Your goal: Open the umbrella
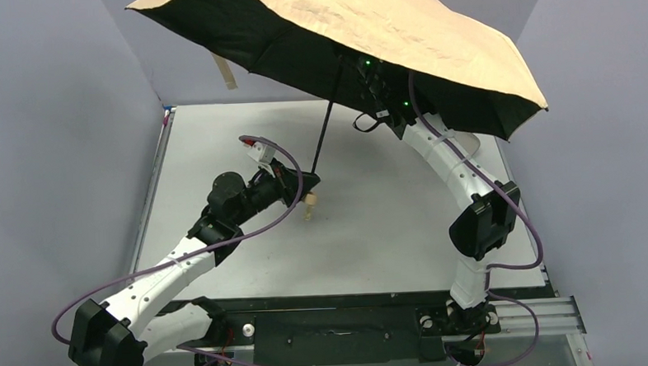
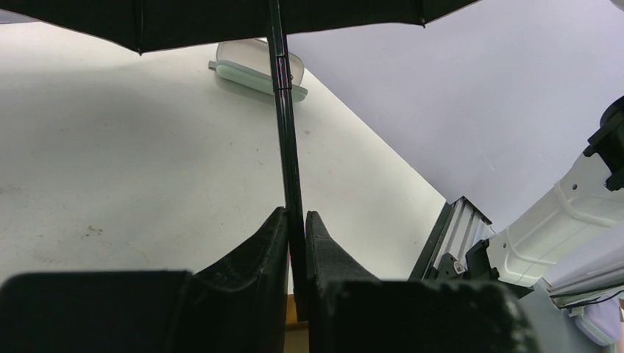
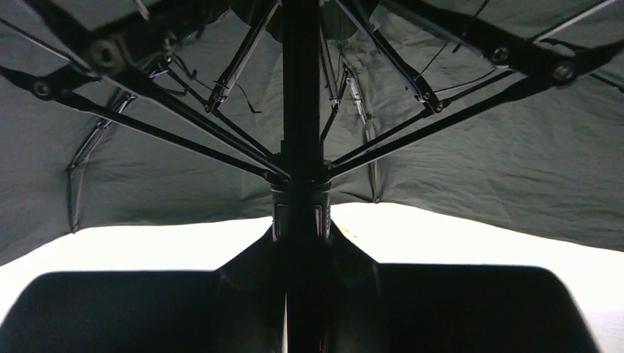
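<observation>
The umbrella (image 1: pixel 364 33) is spread open above the table, peach-tan outside, black lining and ribs (image 3: pixel 412 81) underneath. Its thin black shaft (image 1: pixel 324 133) slants down to a small tan handle (image 1: pixel 310 207) well above the table. My left gripper (image 1: pixel 302 182) is shut on the shaft just above the handle; in the left wrist view the shaft (image 2: pixel 285 125) runs up from between the fingers (image 2: pixel 266 243). My right gripper (image 1: pixel 374 86) sits under the canopy, shut on the black runner (image 3: pixel 300 213) around the shaft.
A pale mint-green pouch (image 2: pixel 257 70) lies on the white table (image 1: pixel 388 221) beyond the shaft. Grey walls stand on the left, back and right. A black rail (image 1: pixel 335 323) runs along the near edge with the arm bases.
</observation>
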